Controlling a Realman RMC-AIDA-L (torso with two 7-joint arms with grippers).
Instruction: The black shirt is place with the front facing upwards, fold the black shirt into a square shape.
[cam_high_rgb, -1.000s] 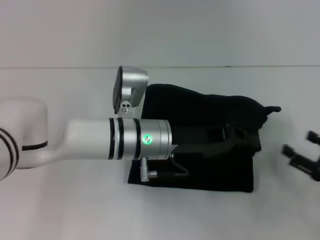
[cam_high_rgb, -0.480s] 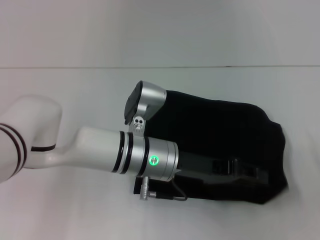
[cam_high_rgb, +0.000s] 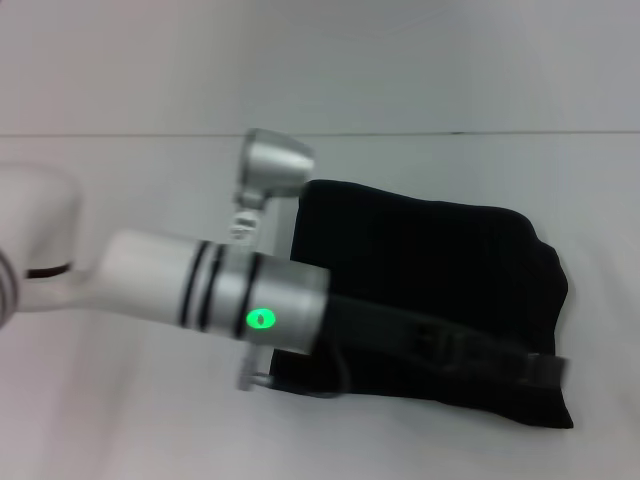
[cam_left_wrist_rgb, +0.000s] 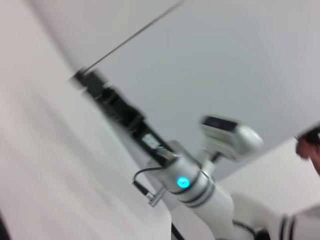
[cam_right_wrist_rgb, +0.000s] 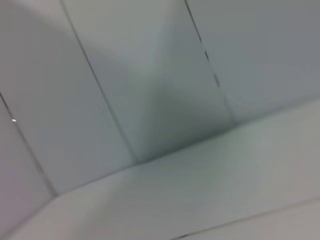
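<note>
The black shirt (cam_high_rgb: 430, 255) lies folded into a rough rectangle on the white table (cam_high_rgb: 120, 420) in the head view. Its lettering and neck mark are hidden. My left arm reaches in from the left across the shirt's near edge. My left gripper (cam_high_rgb: 535, 370) is well above the shirt's near right corner, blurred and black against the black cloth. My right gripper is out of the head view. A blurred arm with a black gripper (cam_left_wrist_rgb: 102, 97), which looks like my right one, shows farther off in the left wrist view.
The table's far edge meets a pale wall (cam_high_rgb: 400, 60). The right wrist view shows only pale wall panels (cam_right_wrist_rgb: 150, 100). A person's hand (cam_left_wrist_rgb: 311, 147) shows at the edge of the left wrist view.
My left gripper has moved toward the shirt's near right corner. The shirt's bunched right end has flattened and spread right. My right gripper has left the head view.
</note>
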